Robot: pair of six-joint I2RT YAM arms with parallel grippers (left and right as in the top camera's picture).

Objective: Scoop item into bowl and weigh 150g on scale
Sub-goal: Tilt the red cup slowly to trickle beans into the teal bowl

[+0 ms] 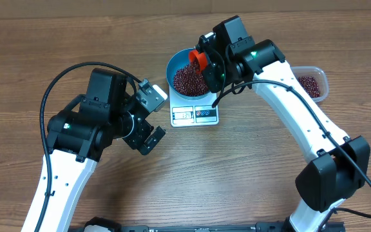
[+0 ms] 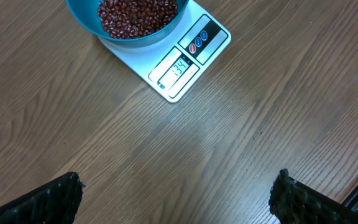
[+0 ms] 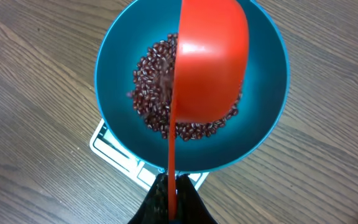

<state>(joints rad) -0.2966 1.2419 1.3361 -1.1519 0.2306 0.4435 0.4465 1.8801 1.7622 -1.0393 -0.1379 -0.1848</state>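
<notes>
Right gripper point(image 1: 205, 62) hangs over the blue bowl point(image 1: 173, 64), clamped on a red scoop point(image 1: 199, 58); beans point(image 1: 187, 81) lie in the bowl, which sits on the white scale point(image 1: 195, 115). From the left wrist, the left gripper point(image 2: 179, 199) gapes empty, the display point(image 2: 180, 67) apparently just under target. From the right wrist, the scoop tips over the heap: a hasty dump could overshoot.

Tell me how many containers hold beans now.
2: the blue bowl on the scale, and the clear tub at far right. The red scoop over the bowl hides its inside.
</notes>
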